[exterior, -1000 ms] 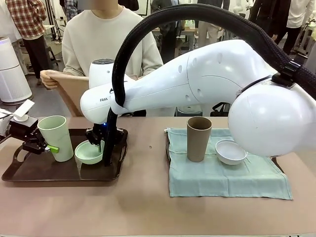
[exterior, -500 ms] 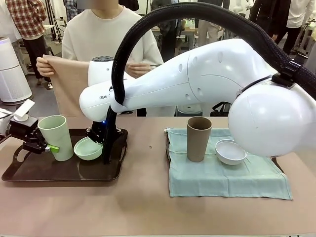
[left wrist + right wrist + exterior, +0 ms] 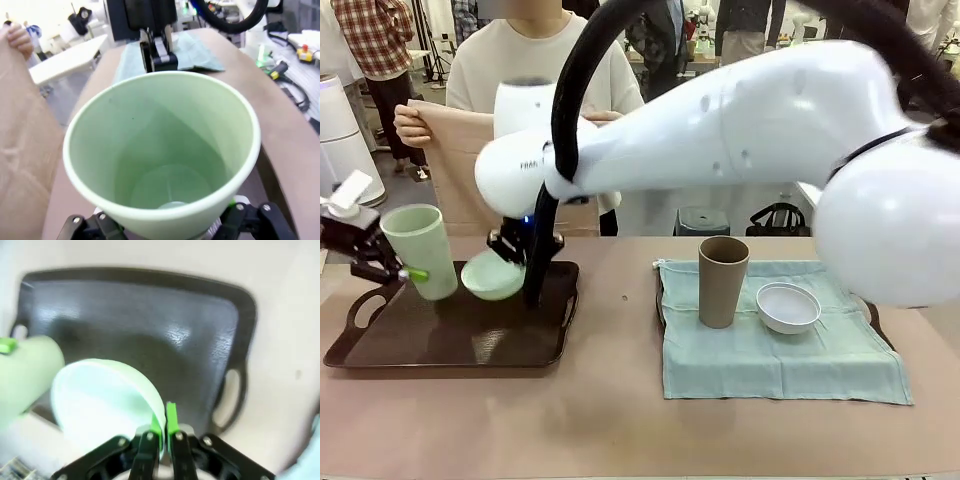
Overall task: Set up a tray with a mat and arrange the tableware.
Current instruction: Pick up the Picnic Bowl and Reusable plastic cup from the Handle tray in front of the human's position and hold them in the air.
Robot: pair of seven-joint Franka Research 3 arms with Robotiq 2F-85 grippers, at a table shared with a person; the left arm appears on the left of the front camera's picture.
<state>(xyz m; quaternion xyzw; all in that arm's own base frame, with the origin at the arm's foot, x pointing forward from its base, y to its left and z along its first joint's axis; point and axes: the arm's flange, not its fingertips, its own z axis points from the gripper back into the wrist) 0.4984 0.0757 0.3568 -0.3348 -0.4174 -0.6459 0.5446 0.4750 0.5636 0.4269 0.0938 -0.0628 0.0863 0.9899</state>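
Front view: tall tapered pale mint green cup (image 3: 418, 250), leaning, clasped low on its wall by the left end effector (image 3: 410, 273) over the left end of the dark tray (image 3: 450, 345). Just beside it, a small round mint green bowl (image 3: 492, 277), tipped on edge and clear of the tray floor, pinched at the rim by the right end effector (image 3: 523, 262). Farther right on the desk (image 3: 620, 420), well apart from the tray: tan brown cup (image 3: 722, 280) upright, white bowl (image 3: 788, 305) beside it, both on a pale green mat (image 3: 780, 365). Behind the tray, a tan cloth (image 3: 460, 170) held up in a person's hand (image 3: 413, 128). From the left wrist: straight down into the cup, smooth and empty inside, black fingers (image 3: 85, 227) flanking its base. From the right wrist: green pads (image 3: 171, 416) pressed together on the bowl's thin rim, glossy tray floor and a handle slot beneath.
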